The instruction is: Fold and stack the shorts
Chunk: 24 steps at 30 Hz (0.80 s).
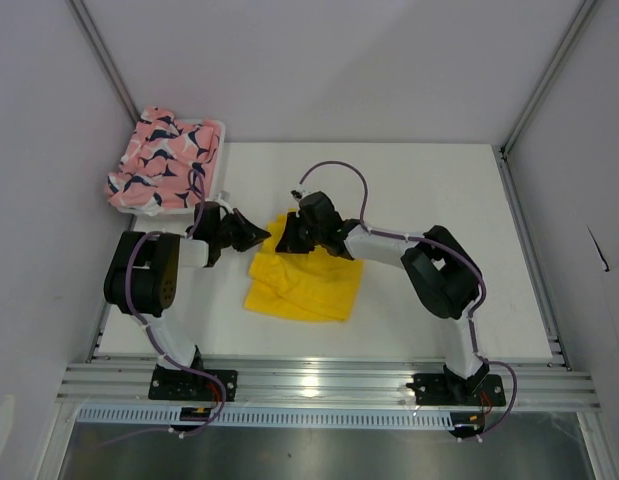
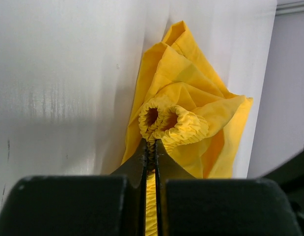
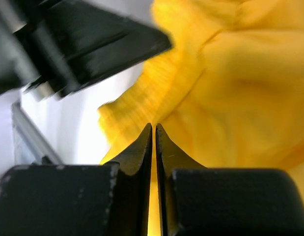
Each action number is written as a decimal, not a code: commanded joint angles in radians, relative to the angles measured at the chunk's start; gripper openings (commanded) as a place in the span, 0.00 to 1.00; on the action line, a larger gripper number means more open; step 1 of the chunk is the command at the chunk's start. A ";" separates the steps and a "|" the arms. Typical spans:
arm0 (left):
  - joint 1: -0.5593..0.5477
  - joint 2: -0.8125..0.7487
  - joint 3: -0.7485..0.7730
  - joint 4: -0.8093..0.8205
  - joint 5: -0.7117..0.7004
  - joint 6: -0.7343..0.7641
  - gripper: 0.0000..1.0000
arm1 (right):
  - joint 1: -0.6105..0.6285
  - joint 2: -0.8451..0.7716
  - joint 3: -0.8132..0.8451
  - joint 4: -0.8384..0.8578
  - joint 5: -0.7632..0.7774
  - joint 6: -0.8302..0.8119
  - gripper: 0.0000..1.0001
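Waistband [image 2: 174, 123] of the yellow shorts [image 1: 304, 285] pinched by left gripper [image 1: 261, 238], right gripper [image 1: 284, 240] shut empty beside it, cloth trailing toward the table's [image 1: 439, 200] near edge.

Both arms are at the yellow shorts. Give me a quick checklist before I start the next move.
1. Left gripper shut on the waistband of the yellow shorts: ok.
2. Right gripper shut on the same cloth: not ok, it is empty.
3. Cloth lying flat on the table: not ok, it is bunched.
4. Pink shorts out of the way, at the basket: ok.
5. How many layers the left grip pinches: cannot tell.
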 commanded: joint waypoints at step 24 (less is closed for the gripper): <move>-0.028 -0.034 0.001 -0.080 -0.080 0.042 0.00 | 0.073 0.092 -0.122 0.286 -0.178 0.104 0.08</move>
